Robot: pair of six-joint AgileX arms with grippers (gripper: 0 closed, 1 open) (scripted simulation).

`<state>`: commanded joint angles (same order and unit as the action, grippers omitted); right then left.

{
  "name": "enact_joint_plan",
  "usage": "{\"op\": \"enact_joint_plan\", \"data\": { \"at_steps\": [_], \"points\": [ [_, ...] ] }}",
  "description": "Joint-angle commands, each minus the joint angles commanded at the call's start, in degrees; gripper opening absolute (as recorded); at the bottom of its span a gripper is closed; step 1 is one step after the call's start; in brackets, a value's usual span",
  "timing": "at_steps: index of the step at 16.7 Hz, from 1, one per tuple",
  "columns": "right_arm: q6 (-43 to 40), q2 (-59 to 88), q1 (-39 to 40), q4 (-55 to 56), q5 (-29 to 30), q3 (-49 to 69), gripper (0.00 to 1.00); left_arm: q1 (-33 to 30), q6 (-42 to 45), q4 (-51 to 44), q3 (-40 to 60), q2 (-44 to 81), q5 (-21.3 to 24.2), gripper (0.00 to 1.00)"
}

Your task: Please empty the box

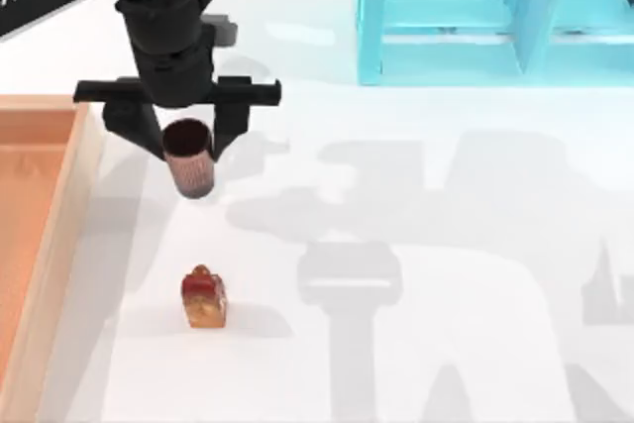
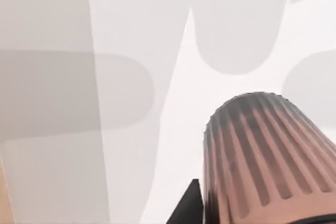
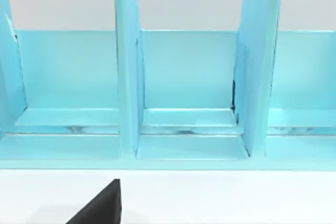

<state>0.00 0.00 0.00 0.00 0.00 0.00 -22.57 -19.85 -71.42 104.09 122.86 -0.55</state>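
Left gripper [image 1: 188, 146]: my jaws are clamped on a ribbed brown cup [image 1: 190, 160], held above the white tabletop [image 1: 426, 245], just right of the box.
Box [image 1: 45, 245]: at the tabletop's left edge (tan rim, orange floor).
Small jar [image 1: 203, 297]: on the tabletop, near the box.
Right arm: faces the blue shelf [image 3: 184, 93]; jaws, cannot tell.

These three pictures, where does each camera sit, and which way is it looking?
Top view: above the table, looking down on the left gripper holding a ribbed cup, a small bottle, the box and the blue shelf.
Left wrist view: on the left arm, looking past the ribbed cup to the table; a dark finger shows.
Right wrist view: on the right arm, facing the blue shelf; a dark gripper part sits at the edge.
Shared: the cup, the shelf.
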Motion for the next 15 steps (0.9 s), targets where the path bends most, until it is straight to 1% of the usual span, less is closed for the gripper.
{"op": "enact_joint_plan", "data": {
  "at_steps": [2, 8, 12, 15],
  "points": [
    [0.00, 0.00, 0.00, 0.00, 0.00, 0.00, 1.00, 0.01, 0.02, 0.99, -0.96, 0.12, 0.01, 0.00],
    [0.00, 0.00, 0.00, 0.00, 0.00, 0.00, 1.00, -0.09, 0.02, 9.02, -7.32, 1.42, 0.04, 0.00],
    [0.00, 0.00, 0.00, 0.00, 0.00, 0.00, 1.00, -0.12, 0.01, 9.49, -7.79, 1.65, 0.04, 0.00],
    [0.00, 0.00, 0.00, 0.00, 0.00, 0.00, 1.00, -0.12, 0.01, 9.49, -7.79, 1.65, 0.04, 0.23]
  ]
}}
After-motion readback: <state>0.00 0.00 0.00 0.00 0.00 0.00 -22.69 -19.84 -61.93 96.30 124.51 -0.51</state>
